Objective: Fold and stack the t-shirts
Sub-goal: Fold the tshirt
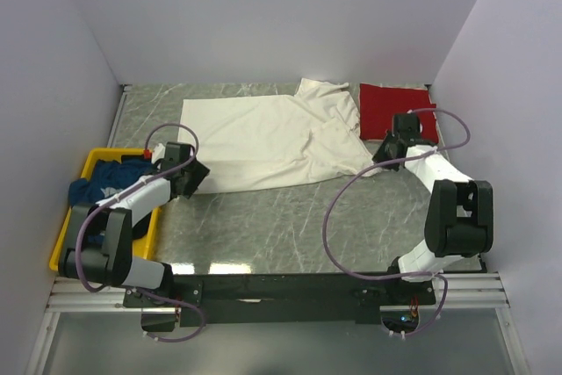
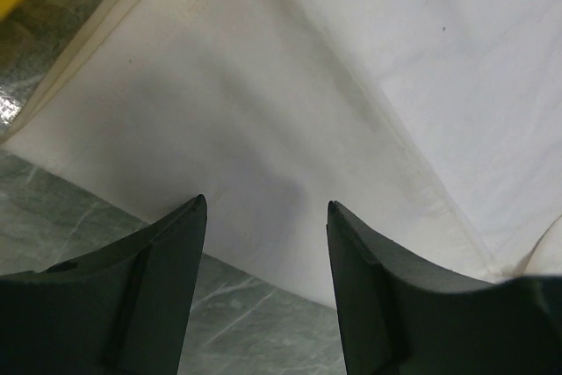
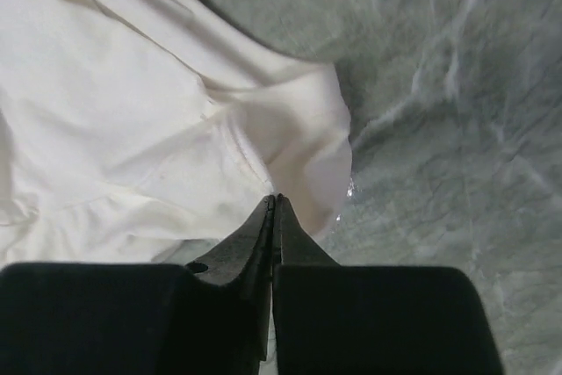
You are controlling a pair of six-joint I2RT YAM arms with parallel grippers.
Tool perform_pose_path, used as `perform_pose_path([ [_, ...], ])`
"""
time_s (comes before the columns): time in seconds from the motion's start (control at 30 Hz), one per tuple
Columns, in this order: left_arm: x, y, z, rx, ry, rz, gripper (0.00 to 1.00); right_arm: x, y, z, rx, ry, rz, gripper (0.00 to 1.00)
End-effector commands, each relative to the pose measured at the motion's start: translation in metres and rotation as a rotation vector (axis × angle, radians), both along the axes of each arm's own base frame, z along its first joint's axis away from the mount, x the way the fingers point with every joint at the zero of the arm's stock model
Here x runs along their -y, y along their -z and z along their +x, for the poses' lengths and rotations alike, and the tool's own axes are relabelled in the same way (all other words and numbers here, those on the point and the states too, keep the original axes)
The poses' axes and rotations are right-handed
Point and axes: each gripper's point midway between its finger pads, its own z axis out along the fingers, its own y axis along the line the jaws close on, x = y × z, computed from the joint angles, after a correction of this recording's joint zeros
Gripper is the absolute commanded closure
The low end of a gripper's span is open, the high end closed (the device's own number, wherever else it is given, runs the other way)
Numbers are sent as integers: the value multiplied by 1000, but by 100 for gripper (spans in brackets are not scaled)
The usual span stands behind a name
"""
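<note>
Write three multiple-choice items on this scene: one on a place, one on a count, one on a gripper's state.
1. Where does the dark blue t-shirt lie?
A. spread flat in the middle
B. in the yellow tray
C. folded at the far right

2. How many t-shirts show?
A. three
B. two
C. four

3. How does the left gripper stand?
A. shut on cloth
B. shut, empty
C. open

Answers:
1 B: its blue cloth sits inside the tray's yellow walls.
2 A: the cream-white t-shirt, the red t-shirt and the blue one.
3 C: its fingers stand well apart over the cream-white hem.
</note>
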Motion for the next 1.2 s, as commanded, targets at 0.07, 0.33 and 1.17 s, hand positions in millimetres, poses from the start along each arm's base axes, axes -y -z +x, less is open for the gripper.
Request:
perform_pose_path([
  [0.07, -2, -6, 15, 33, -30, 12, 38, 25, -41, 16, -8, -4, -143, 100],
  [0.33, -1, -4, 21, 14, -28, 19, 38, 34, -27, 30, -116, -9, -191, 99],
  [1.17, -11, -36, 6, 87, -47, 31, 38, 34, -35, -4, 17, 88, -65, 49],
])
